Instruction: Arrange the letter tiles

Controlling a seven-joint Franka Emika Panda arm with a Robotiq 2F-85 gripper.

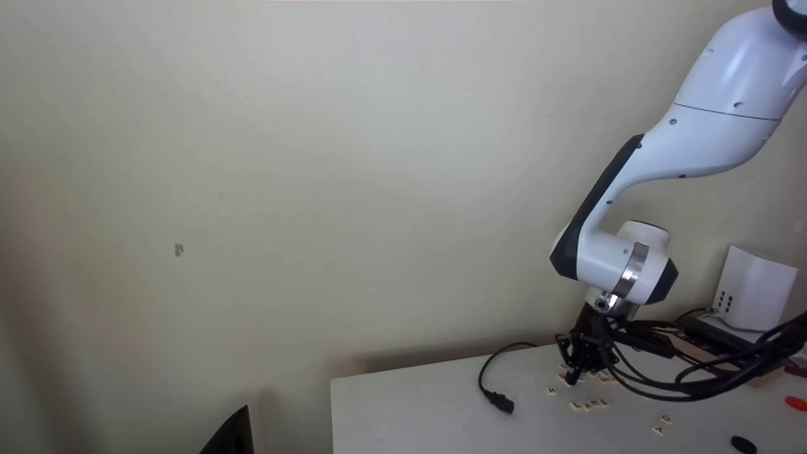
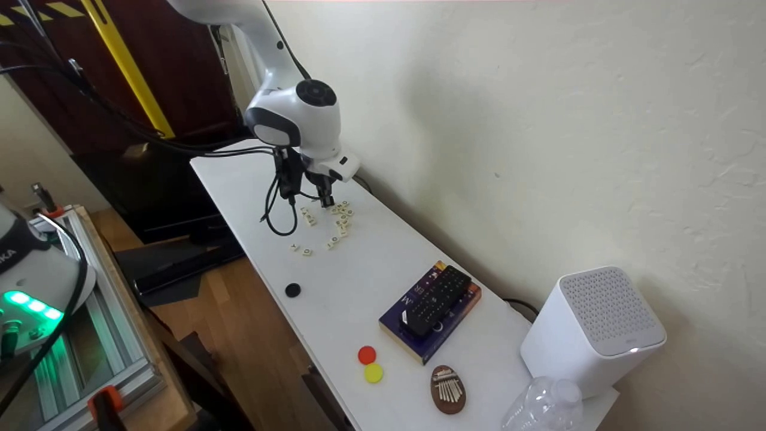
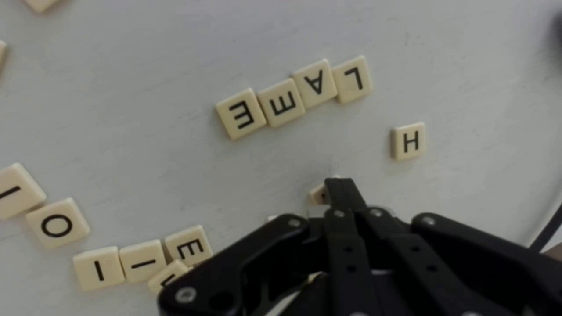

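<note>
In the wrist view, the gripper (image 3: 344, 191) is hanging down low, and a half-hidden tile (image 3: 318, 194) is sitting by its tip, getting in the way. Open white table (image 3: 167, 158) is stretching between the upper row of tiles (image 3: 287, 100) and the lower bunch of tiles (image 3: 142, 261). A lone H tile (image 3: 409, 141) is sitting near the row, leaving a gap. In an exterior view, black cables (image 1: 753, 360) are hanging beside the gripper, crowding that side. The wall (image 1: 378, 189) is blocking the back.
</note>
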